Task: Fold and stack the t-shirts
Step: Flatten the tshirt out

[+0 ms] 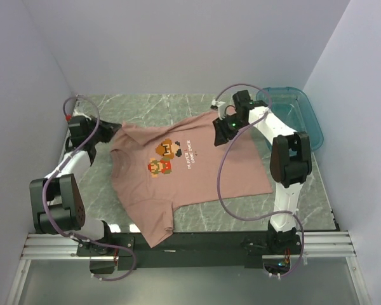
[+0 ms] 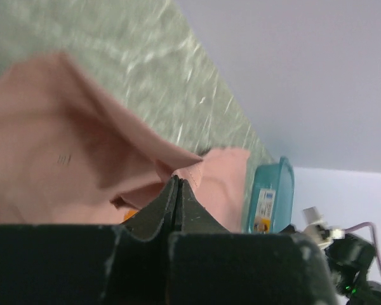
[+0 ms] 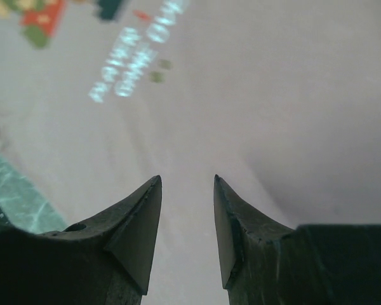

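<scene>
Left pincer: jaws pressed together on a fold at the edge of the t-shirt. Right pincer: jaws half apart just above the cloth, gripping nothing. Table: bare marble beyond the cloth gives you room to carry a fold; walls hem both sides. The t-shirt lies print-up mid-table, one corner over the near edge; judge it light, limp and prone to sag, so pinch hems or corners. Teal tub: far right corner, near the right pincer.

Robot lab cell, folks: pale walls box in a marbled table, left arm and right arm bolted to an aluminium rail, purple cable looping behind the jaws of the right gripper.
</scene>
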`<state>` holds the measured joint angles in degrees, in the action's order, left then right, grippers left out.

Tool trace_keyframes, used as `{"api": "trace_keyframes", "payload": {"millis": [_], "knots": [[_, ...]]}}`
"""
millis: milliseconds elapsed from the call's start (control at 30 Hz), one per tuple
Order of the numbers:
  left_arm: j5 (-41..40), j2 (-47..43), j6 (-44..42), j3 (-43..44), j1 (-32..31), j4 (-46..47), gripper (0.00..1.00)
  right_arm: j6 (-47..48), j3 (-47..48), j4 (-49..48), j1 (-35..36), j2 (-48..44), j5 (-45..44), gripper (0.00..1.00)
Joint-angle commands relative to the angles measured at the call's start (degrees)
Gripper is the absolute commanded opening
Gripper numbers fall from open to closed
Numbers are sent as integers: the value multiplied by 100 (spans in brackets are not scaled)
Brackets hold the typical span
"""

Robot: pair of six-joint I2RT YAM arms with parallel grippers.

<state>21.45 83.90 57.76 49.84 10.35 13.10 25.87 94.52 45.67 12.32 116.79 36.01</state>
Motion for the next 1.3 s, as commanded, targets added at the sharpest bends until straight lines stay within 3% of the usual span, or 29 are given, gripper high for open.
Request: {"api": "trace_keyframes", "payload": {"millis": [0, 367, 433, 467, 567, 967, 1267], "knots": [[473, -163, 524, -536, 2, 376, 0, 322, -118, 171, 323, -639, 512, 46], [447, -576, 386, -1705, -42, 413, 2, 129, -583, -102, 649, -1009, 618, 46], [387, -690, 184, -1776, -51, 238, 21, 103, -689, -190, 649, -1044, 653, 46], [351, -795, 105, -1776, -42, 10, 36, 85, -768, -225, 649, -1062, 679, 46], [53, -1023, -263, -1768, -42, -447, 51, 85, -865, -260, 649, -1115, 688, 46], [-897, -1051, -1144, -1574, -33, -1179, 52, 103, -1015, -313, 649, -1229, 855, 46], [-204, 72, -1530, -1048, -33, -801, 44, 129, -1050, -304, 649, -1255, 952, 46]]}}
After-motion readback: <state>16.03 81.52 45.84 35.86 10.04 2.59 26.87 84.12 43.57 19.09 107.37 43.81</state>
